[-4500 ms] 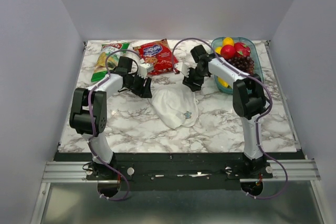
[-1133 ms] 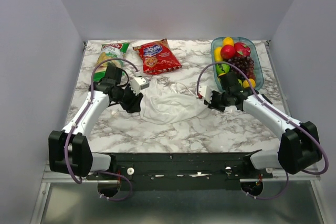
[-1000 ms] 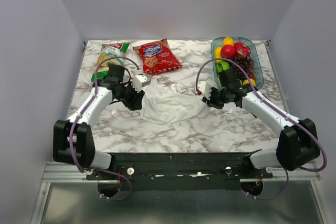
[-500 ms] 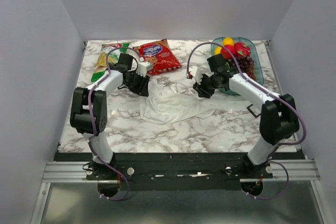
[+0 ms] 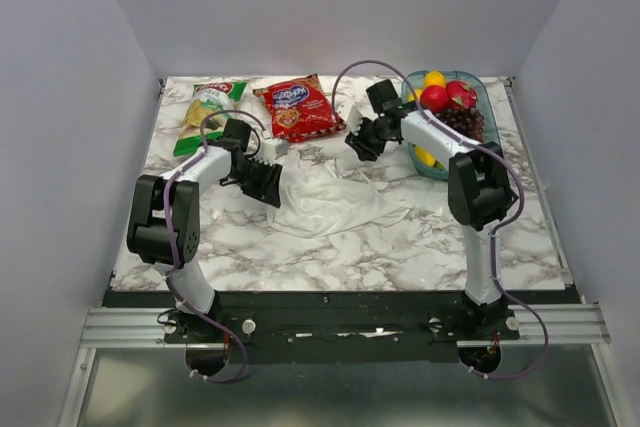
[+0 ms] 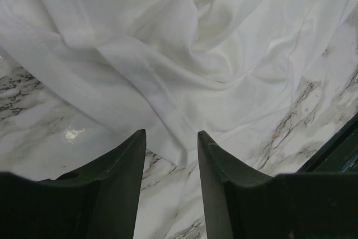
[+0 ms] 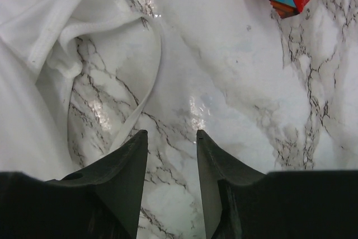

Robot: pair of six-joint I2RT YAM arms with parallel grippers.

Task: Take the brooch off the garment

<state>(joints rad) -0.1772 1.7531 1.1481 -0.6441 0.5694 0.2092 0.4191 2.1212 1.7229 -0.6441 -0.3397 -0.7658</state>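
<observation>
Nearer you than half a second ago, your left gripper (image 6: 170, 135) stands apart, empty, at the hem of the garment (image 5: 330, 197). You cannot make out the brooch in any view. Your right gripper (image 7: 172, 134), now closer to the far edge of the counter (image 5: 420, 247), gapes over bare marble; its wrist view shows a loose strap (image 7: 140, 110).

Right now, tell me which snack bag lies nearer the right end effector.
The red bag: it lies just left of the right end effector, while the green-and-yellow bag sits much farther left.

Left hand (image 6: 170, 138), right hand (image 7: 170, 137): jaws apart, empty.
</observation>
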